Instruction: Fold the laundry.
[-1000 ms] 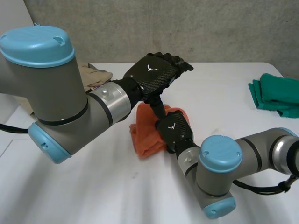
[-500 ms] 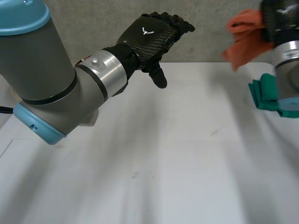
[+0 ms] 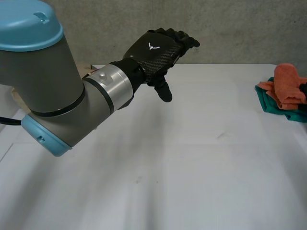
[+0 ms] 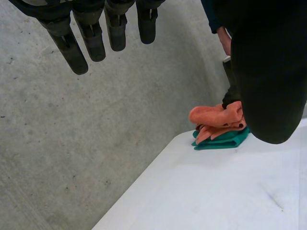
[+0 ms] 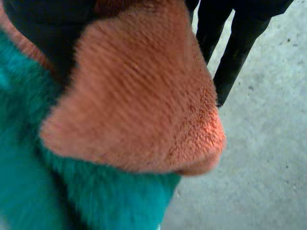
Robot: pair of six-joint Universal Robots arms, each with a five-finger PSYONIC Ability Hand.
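Note:
An orange towel (image 3: pixel 287 89) lies bunched on a folded teal towel (image 3: pixel 266 102) at the table's far right edge. In the left wrist view the orange towel (image 4: pixel 217 118) sits on the teal towel (image 4: pixel 224 140), and my right hand (image 4: pixel 232 88) comes down onto its top. Seen from the right wrist, the orange towel (image 5: pixel 139 96) lies right under my right hand (image 5: pixel 38 28), with the teal towel (image 5: pixel 62 196) beneath it. My left hand (image 3: pixel 158 49) hangs open above the table's middle rear, fingers (image 4: pixel 91 38) straight, holding nothing.
A tan cloth (image 3: pixel 86 66) peeks out behind my left forearm at the back left. The white table (image 3: pixel 192 167) ends against a grey concrete wall (image 4: pixel 72 143) at the rear.
My right hand has carried the orange towel from the middle of the table up and over to the right, onto the teal towel. My left hand has stayed raised and open.

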